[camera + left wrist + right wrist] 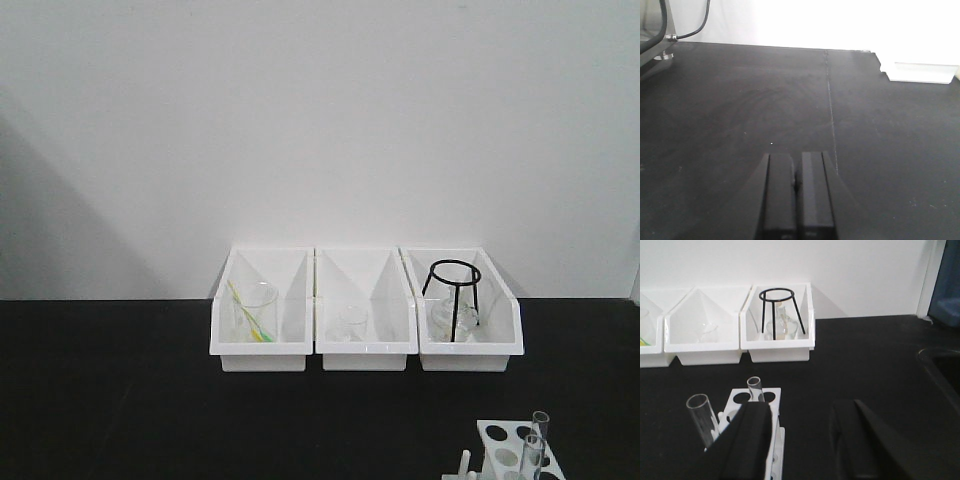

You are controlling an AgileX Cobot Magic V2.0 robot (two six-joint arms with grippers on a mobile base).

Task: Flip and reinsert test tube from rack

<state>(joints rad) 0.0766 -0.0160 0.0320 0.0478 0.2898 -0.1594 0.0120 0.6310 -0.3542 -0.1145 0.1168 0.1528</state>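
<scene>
The small white rack (771, 396) stands on the black table, with round holes in its top plate; it also shows at the bottom right of the front view (510, 447). Two clear test tubes stand in it: one farther back (755, 388) and one nearer at the left (702, 417); both show in the front view (534, 452). My right gripper (802, 412) is open and empty short of the rack and to its right, its left finger (747, 440) covering part of the rack. My left gripper (796, 165) is shut and empty over bare table. Neither gripper shows in the front view.
Three white open-fronted bins stand against the back wall: the left (260, 310) holds a beaker with a yellow-green stick, the middle (365, 310) a small glass, the right (468, 310) a black wire tripod over glassware. A dark recess (942, 365) lies at the right.
</scene>
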